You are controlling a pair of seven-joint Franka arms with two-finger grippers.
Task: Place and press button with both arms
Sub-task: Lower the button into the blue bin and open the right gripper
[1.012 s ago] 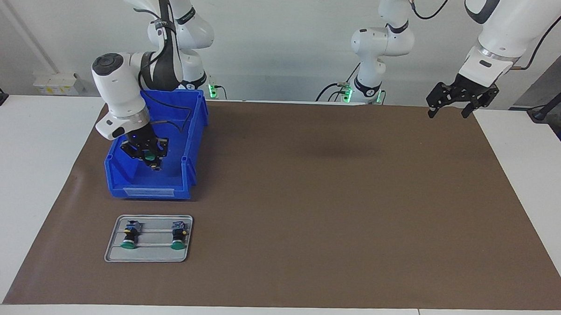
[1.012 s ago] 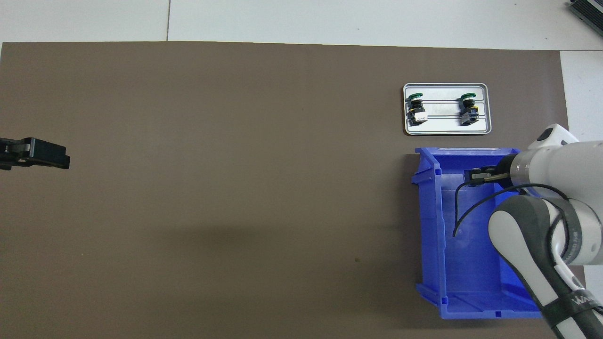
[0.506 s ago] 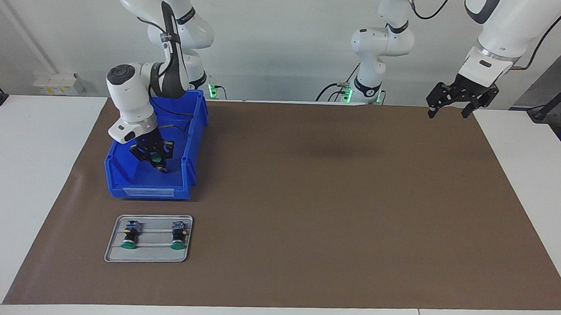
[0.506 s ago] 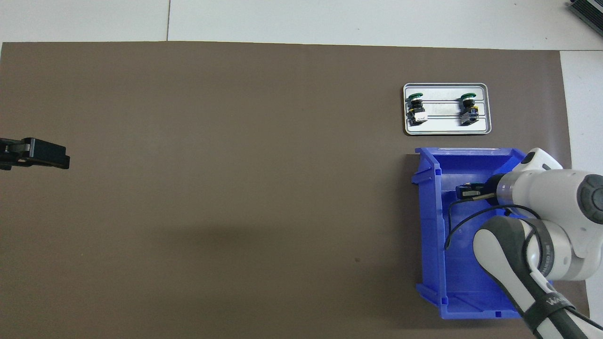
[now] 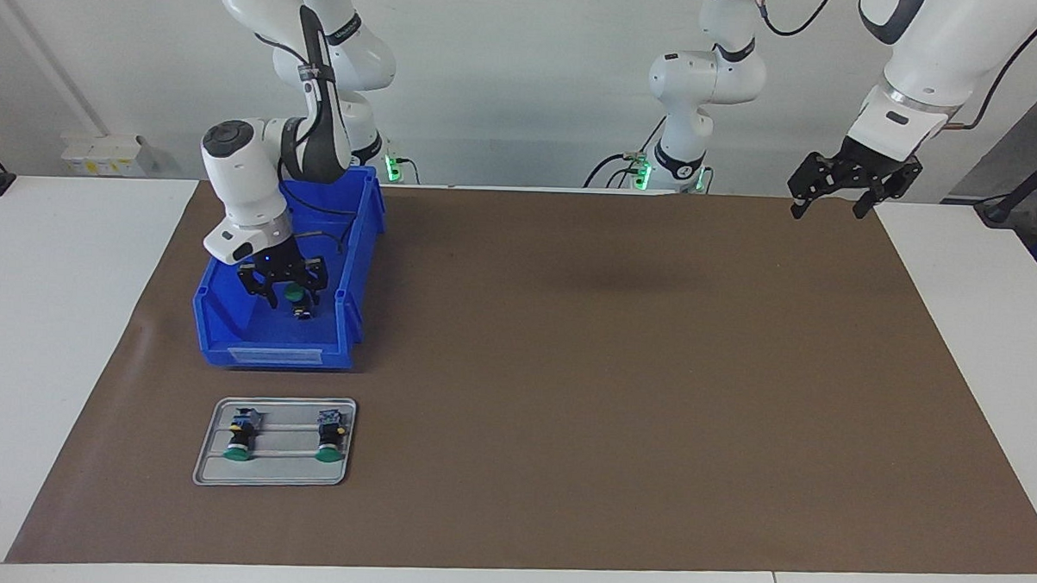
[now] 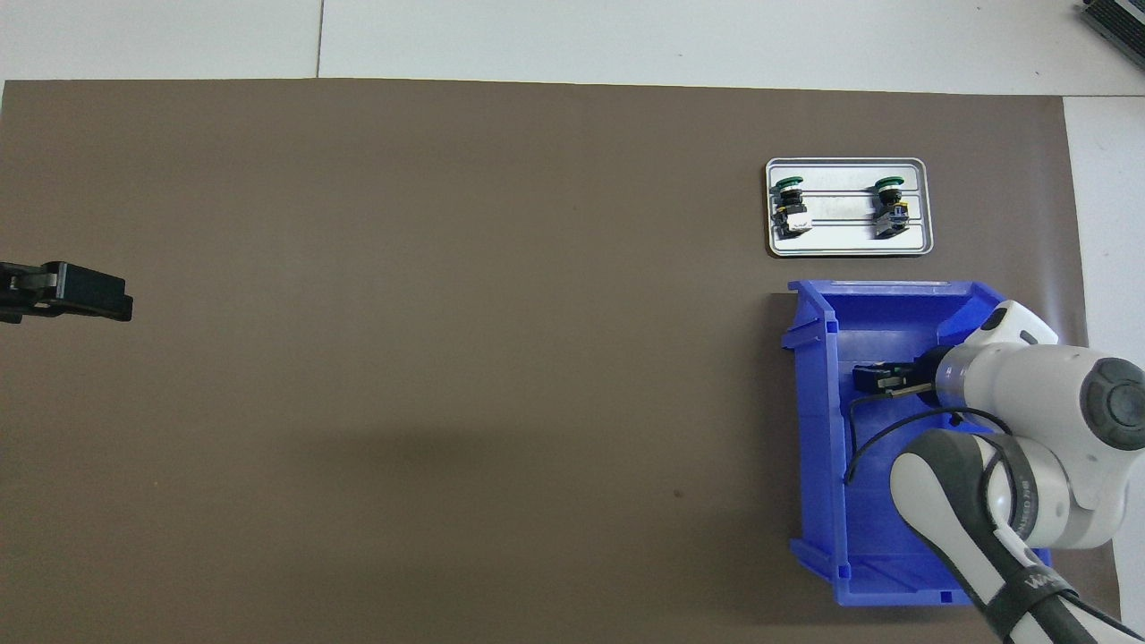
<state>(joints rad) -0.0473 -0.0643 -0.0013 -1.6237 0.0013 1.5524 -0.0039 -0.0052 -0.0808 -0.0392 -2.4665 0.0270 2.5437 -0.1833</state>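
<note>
The right gripper (image 5: 282, 295) hung inside the blue bin (image 5: 223, 343), fingers spread beside a green button (image 5: 294, 294). The left gripper (image 5: 836, 203) waited open over the mat's (image 5: 610, 372) side edge.

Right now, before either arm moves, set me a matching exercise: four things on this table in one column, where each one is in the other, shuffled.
Things:
1. left gripper
2. right gripper
3. metal tray
4. blue bin

Places:
A. carries two green-capped buttons, lying on their sides
B. reaches down into the blue bin
C. waits in the air over the side edge of the brown mat at the left arm's end
D. stands on the mat, nearer to the robots than the metal tray

Pairs: 1-C, 2-B, 3-A, 4-D
</note>
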